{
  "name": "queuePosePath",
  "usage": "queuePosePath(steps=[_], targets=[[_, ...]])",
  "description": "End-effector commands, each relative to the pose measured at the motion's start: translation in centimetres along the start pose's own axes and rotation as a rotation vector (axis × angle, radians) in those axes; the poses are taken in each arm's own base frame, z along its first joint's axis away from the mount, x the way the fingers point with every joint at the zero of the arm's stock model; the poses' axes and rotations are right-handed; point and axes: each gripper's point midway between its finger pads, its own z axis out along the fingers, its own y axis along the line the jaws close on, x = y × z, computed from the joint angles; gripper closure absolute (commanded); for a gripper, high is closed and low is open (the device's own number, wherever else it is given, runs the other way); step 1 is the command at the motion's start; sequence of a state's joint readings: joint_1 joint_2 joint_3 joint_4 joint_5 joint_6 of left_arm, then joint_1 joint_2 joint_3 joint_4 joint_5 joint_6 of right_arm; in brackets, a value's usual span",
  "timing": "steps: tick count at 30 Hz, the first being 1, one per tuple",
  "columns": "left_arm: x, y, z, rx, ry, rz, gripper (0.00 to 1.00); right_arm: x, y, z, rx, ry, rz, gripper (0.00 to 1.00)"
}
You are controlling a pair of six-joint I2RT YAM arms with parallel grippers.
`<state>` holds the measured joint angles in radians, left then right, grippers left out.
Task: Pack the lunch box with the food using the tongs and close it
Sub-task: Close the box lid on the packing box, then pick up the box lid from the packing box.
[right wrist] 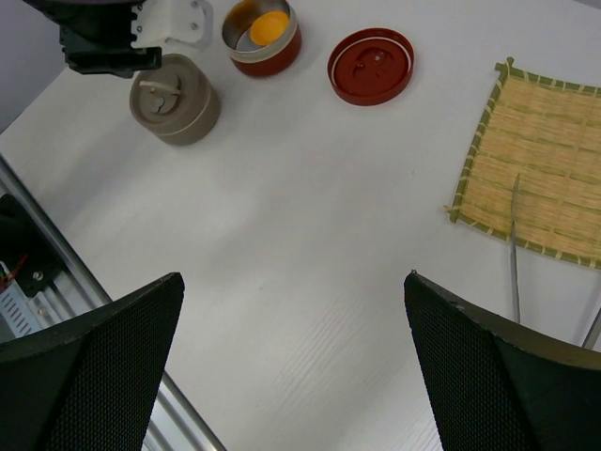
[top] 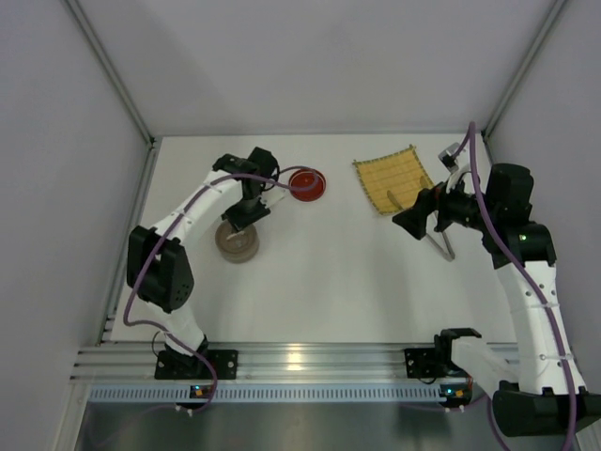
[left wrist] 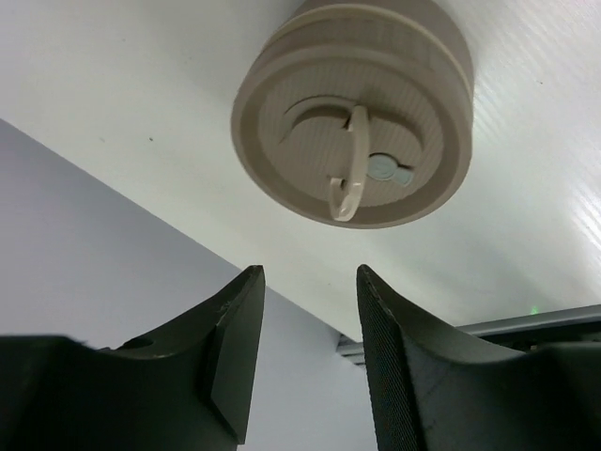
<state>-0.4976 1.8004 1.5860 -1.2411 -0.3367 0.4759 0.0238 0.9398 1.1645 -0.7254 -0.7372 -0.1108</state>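
Fingers of the left gripper stand parted and empty over the lidded beige tin; the right gripper gapes wide, also empty. The open red tin holds the orange ball, and the tongs lie partly on the mat.

Orange food, red lid, yellow mat

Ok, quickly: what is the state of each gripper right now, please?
Left gripper: open, holding nothing, over the beige tin.
Right gripper: wide open, holding nothing.
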Motion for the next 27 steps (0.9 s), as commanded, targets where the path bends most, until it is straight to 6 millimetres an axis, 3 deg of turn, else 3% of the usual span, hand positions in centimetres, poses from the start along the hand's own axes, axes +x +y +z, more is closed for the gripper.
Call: queuePosePath(steps=[1, 6, 10, 17, 27], targets=[[0.0, 1.3, -1.8, 0.016, -0.136, -0.124, 0.5, -1.3, 0.2, -0.4, -0.007, -0.058, -0.037, 0.01], [0.5, 1.3, -1.8, 0.001, -0.211, -0.165, 0.5, -1.0, 0.3, 0.0, -0.023, -0.057, -0.014, 0.01], [-0.3, -0.1, -1.6, 0.076, -0.265, -0.173, 0.52, -1.0, 0.3, 0.1, -0.028, -0.06, -0.007, 0.01], [-1.7, -0.9, -0.6, 0.116, -0.325, -0.151, 0.53, -0.6, 0.4, 0.1, -0.033, -0.053, -0.005, 0.01], [-1.1, 0.0, 1.7, 0.149, -0.319, -0.189, 0.54, -0.1, 0.4, 0.2, -0.04, -0.042, -0.006, 0.01]])
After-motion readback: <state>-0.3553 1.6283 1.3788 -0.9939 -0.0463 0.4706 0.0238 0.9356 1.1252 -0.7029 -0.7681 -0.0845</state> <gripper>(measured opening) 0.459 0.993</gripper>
